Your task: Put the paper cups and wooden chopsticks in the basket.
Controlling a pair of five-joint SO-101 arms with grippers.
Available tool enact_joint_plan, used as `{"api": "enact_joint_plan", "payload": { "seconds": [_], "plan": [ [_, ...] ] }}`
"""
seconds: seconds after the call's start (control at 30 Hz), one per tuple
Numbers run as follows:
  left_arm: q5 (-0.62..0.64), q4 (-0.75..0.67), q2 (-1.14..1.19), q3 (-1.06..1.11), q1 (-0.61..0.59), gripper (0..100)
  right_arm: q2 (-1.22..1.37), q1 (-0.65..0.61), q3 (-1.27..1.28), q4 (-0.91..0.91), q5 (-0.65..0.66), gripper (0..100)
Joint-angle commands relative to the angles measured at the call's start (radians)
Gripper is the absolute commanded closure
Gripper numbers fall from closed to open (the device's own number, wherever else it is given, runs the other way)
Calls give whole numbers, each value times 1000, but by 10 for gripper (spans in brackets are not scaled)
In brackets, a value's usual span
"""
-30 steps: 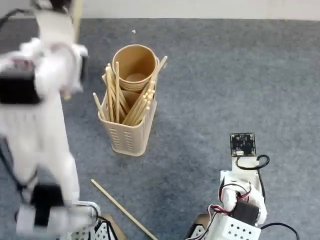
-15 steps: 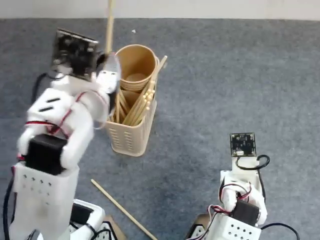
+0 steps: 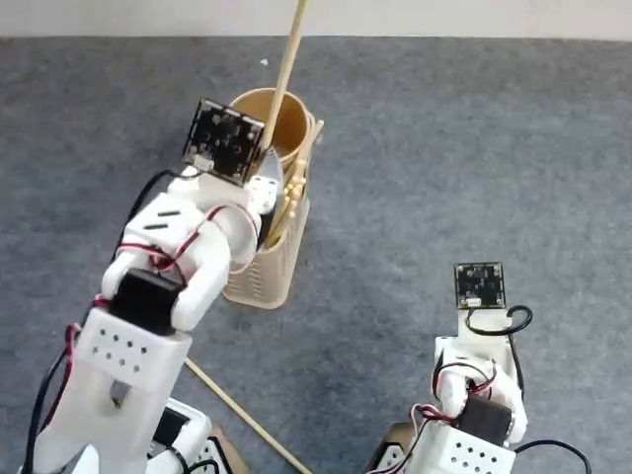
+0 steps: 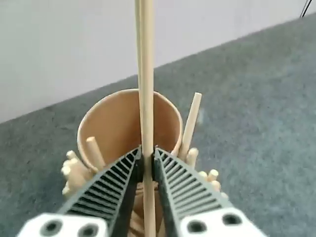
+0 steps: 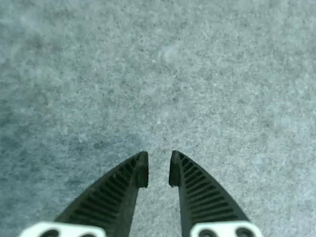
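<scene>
A beige slotted basket (image 3: 259,278) stands on the grey carpet, holding stacked paper cups (image 3: 253,107) and several wooden chopsticks (image 3: 293,190). My left gripper (image 4: 146,150) hangs over the basket, shut on one long chopstick (image 4: 144,74) that stands nearly upright above the cup (image 4: 113,123). In the high view that chopstick (image 3: 289,59) rises past the cup's rim, with the left gripper (image 3: 265,190) at the basket's top. Another chopstick (image 3: 237,415) lies loose on the carpet in front of the basket. My right gripper (image 5: 158,165) is narrowly open over bare carpet, holding nothing.
The right arm (image 3: 479,395) sits folded at the front right, away from the basket. The left arm's body (image 3: 148,316) covers the basket's left side. Open carpet (image 3: 474,148) stretches to the right of and behind the basket.
The left arm has swung rightward with the held chopstick, from the far left to over the basket and cup. The right arm has stayed still.
</scene>
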Motion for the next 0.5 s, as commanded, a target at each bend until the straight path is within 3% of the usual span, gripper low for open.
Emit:
{"api": "enact_joint_plan", "payload": {
  "seconds": [0.0,0.37,0.47],
  "plan": [
    [12,3,-107,15,-58,852,-1,12,156,4,9,910],
    [8,358,-200,-116,-156,849,-1,10,156,4,9,910],
    [-75,529,-197,-168,-231,849,-1,10,156,4,9,910]
  ]
}}
